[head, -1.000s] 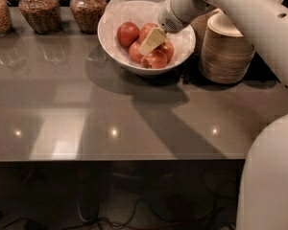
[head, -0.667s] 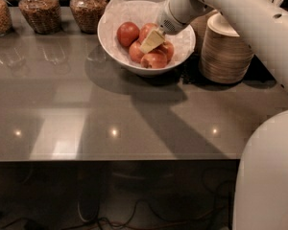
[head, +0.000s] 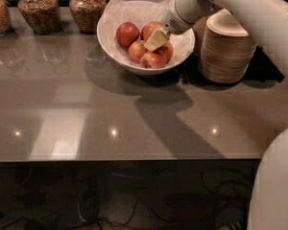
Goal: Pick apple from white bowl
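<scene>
Tabletop, grey and glossy (head: 86,109), filled most of the view. White robot arm (head: 249,13) came in over the rear right corner. Large round glossy white bowl (head: 105,37), paper-lined, stood mid rear edge. Stack of beige disposable bowls (head: 225,51) stood just right of it. Glass jars of brown grain (head: 36,11) lined the rear left. Red apples (head: 127,33) lay piled in the white bowl. Pale yellow gripper (head: 156,40) sat low among them; how far open it was, or whether it held one, could not be told.

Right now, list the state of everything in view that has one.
apples: piled in the white bowl.
white bowl: upright, paper-lined.
hand: inside the white bowl, among the apples.
beige bowls: stacked, upright.
jars: upright, filled.
</scene>
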You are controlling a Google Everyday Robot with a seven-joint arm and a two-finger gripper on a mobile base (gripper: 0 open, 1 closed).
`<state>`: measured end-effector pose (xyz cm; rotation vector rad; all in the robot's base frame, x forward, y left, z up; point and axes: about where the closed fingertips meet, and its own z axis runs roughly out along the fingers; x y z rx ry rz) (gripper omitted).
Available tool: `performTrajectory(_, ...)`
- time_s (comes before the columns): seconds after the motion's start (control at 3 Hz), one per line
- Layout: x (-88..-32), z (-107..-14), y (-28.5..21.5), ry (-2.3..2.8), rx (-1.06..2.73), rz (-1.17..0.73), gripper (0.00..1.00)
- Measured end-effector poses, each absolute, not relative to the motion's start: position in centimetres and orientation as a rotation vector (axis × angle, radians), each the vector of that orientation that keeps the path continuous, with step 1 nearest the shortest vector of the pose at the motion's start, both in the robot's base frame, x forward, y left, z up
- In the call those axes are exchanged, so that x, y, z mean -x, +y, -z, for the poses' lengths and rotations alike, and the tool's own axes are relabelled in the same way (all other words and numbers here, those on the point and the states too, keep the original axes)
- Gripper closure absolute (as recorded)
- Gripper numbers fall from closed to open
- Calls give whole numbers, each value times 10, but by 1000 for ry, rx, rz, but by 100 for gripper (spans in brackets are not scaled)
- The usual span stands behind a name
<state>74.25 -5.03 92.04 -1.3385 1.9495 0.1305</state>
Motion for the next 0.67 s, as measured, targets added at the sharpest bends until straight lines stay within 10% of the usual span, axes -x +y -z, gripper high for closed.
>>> performTrajectory(0.67,-678,-959,-70,1749,1427,-228,100)
